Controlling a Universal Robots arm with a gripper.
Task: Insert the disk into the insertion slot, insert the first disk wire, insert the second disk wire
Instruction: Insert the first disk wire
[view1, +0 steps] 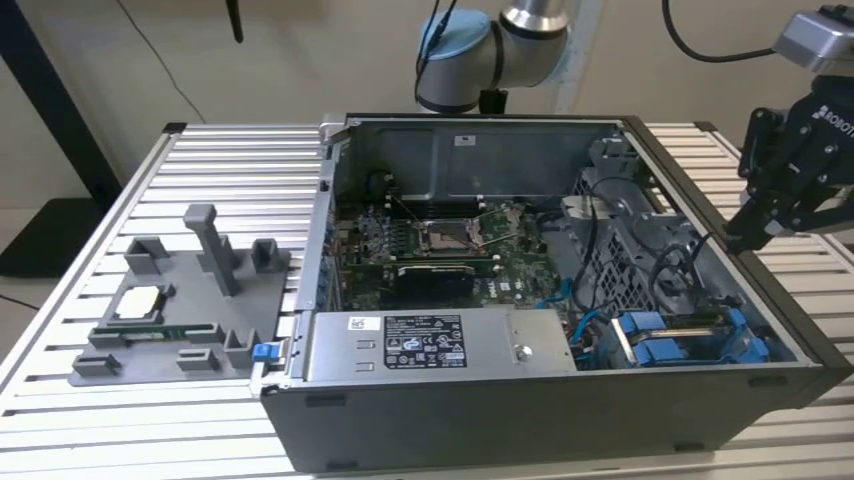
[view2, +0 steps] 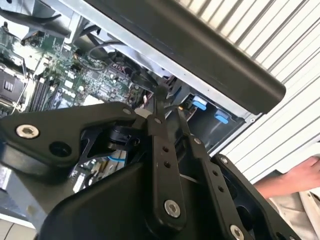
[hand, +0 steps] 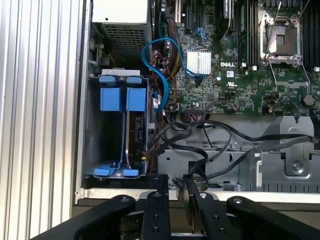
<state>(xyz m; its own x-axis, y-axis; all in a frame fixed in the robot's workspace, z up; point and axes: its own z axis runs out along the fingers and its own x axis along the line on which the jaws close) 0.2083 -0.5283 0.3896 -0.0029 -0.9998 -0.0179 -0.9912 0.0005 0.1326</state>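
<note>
Starting at the exterior view's left, we pass the moulded grey plastic parts tray (view1: 174, 300) and the labelled grey steel power-supply box (view1: 427, 342). The flat silver disk (hand: 136, 135), in its glossy blue carrier, sits edge-on and apparently seated in the grey metal insertion slot (hand: 102, 142), connectors facing the cables. The black gripper (view1: 742, 236) hovers over the case wall, jaws drawn together, empty.

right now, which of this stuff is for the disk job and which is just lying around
Job: disk, drive cage, blue cable, black wires, gripper.
Lying about: power supply box, processor socket, grey tray, memory stick.
</note>
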